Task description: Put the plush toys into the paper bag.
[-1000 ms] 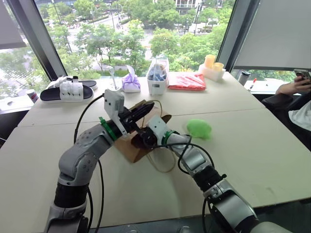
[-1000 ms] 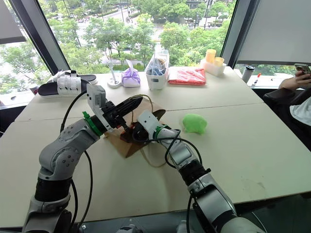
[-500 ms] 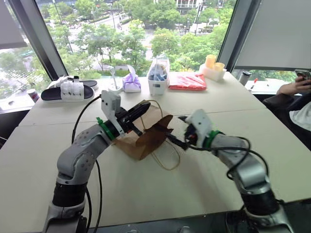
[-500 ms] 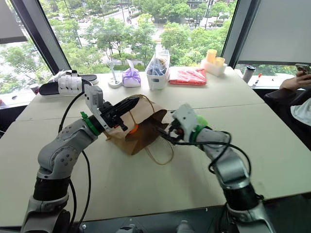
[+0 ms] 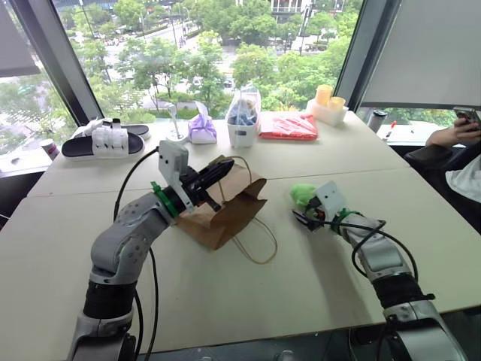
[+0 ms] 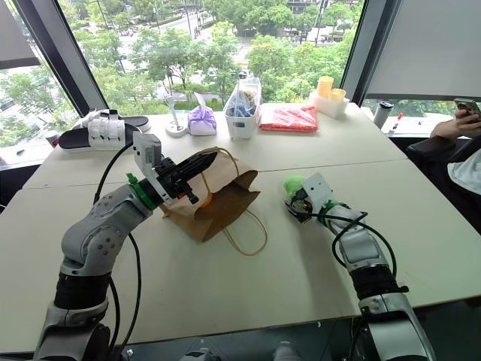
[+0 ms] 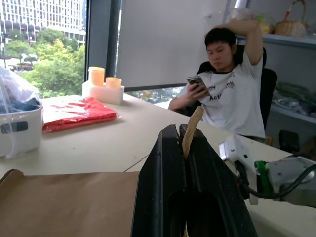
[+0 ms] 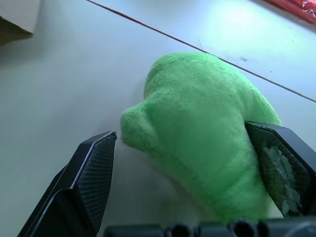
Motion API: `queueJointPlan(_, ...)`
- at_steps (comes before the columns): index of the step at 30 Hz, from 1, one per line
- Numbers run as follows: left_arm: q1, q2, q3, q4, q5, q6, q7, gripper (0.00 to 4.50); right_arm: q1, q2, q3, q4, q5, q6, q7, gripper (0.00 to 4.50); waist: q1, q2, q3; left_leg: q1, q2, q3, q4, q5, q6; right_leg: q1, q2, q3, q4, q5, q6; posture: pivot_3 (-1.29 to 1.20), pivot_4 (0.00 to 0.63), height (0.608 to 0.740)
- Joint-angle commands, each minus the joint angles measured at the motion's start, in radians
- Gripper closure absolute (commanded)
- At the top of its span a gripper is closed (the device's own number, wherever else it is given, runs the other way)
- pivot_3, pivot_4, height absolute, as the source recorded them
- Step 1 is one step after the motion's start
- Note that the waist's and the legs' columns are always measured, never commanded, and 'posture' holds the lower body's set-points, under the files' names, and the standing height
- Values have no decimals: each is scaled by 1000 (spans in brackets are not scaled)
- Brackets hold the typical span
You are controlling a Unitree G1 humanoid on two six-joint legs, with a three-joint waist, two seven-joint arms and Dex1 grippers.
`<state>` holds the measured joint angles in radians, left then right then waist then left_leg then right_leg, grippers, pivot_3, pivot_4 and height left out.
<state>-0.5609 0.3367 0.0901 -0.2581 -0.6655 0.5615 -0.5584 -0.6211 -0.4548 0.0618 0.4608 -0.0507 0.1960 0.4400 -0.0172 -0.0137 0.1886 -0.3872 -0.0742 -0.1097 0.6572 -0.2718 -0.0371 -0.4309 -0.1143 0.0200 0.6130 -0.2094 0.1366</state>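
The paper bag [image 6: 214, 199] lies on its side near the middle of the pale tabletop [image 6: 225, 293], its long axis running from the folded bottom at the near left up to the open mouth at the far right, so the mouth faces right and slightly away from the robot. One thin cord handle [image 6: 244, 235] loops out flat on the tabletop on the near side of the mouth. The left claw [image 5: 214, 174] is closed tight on the bag's other cord handle; in the left wrist view a strip of brown paper stands pinched between its two black fingers [image 7: 160, 187]. A bit of the orange toy [image 6: 206, 198] shows at the bag, just beneath the left claw. To the right of the bag and clear of it, the green toy [image 8: 197, 133] rests on the tabletop, a rounded lump with its long axis running diagonally across the right wrist view and a small nub pointing toward the bag's side. The right claw [image 6: 294, 204] is spread wide around the green toy, one finger touching its flank and the other standing apart from the nub.
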Motion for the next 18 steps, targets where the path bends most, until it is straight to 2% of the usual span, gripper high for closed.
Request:
queueJointPlan(1, -6, -1, 8, -47, 2, -21, 10, 4500, -54, 15, -4, 101, -34, -88, -65, 85, 0, 0, 0, 0, 0, 0, 0, 0, 0, 0, 0, 0, 0, 0, 0, 0, 150, 740)
queueJointPlan(3, -3, -1, 8, -52, 5, -22, 14, 4500, -72, 19, -6, 139, -41, -121, -82, 85, 0, 0, 0, 0, 0, 0, 0, 0, 0, 0, 0, 0, 0, 0, 0, 0, 150, 740)
queueJointPlan(6, 2, -2, 8, -58, 6, -22, 20, 4500, -93, 29, -18, 161, -25, -149, -85, 941, 0, 0, 0, 0, 0, 0, 0, 0, 0, 0, 0, 0, 0, 0, 0, 0, 150, 740)
queueJointPlan(11, 1, -3, 8, -57, 7, -23, 23, 4500, -96, 28, -32, 154, -11, -149, -71, 3427, -1, 0, 0, 0, 0, 0, 0, 0, 0, 0, 0, 0, 0, 0, 0, 0, 150, 740)
queueJointPlan(13, 1, -4, 6, -54, 6, -23, 22, 4500, -62, 14, -36, 72, 9, -117, -34, 4428, -1, 0, 0, 0, 0, 0, 0, 0, 0, 0, 0, 0, 0, 0, 0, 0, 150, 740)
queueJointPlan(18, -1, 3, 12, -61, -9, -6, 15, 4500, 110, -23, -50, -414, 155, 124, 125, 4474, 4, 0, 0, -1, 0, -2, 0, 0, 0, -1, 0, 0, 0, 0, 0, 0, 150, 740)
